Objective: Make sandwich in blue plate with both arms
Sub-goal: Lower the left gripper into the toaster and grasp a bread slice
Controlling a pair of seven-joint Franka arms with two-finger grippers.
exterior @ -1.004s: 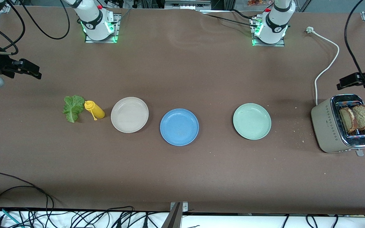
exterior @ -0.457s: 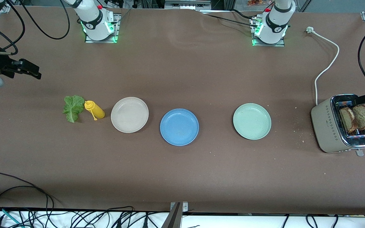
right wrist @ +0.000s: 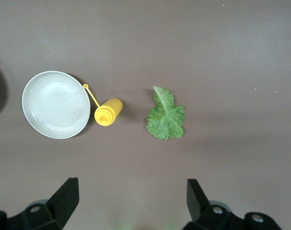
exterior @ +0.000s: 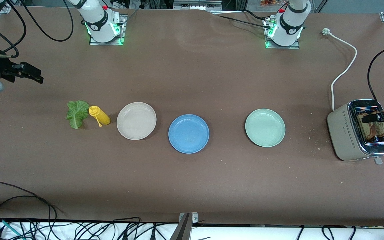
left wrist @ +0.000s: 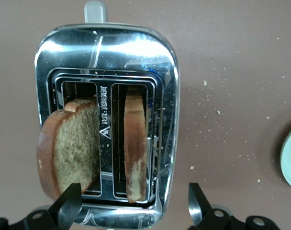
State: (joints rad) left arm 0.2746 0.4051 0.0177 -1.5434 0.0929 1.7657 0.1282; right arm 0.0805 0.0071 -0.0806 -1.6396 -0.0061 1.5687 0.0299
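Toast (left wrist: 71, 143) sits beneath my left gripper (left wrist: 131, 211), newly swung over the toaster (exterior: 345, 133) with fingers apart for a pick; my right gripper (right wrist: 128, 206) waits, likewise apart.

Bright even light, glare on toaster (left wrist: 105, 52)

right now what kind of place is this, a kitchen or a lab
Most likely a robotics lab staged as a kitchen: two arm bases bolted to a brown table, loose cables along its edge, and a toaster whose plug lies unplugged.
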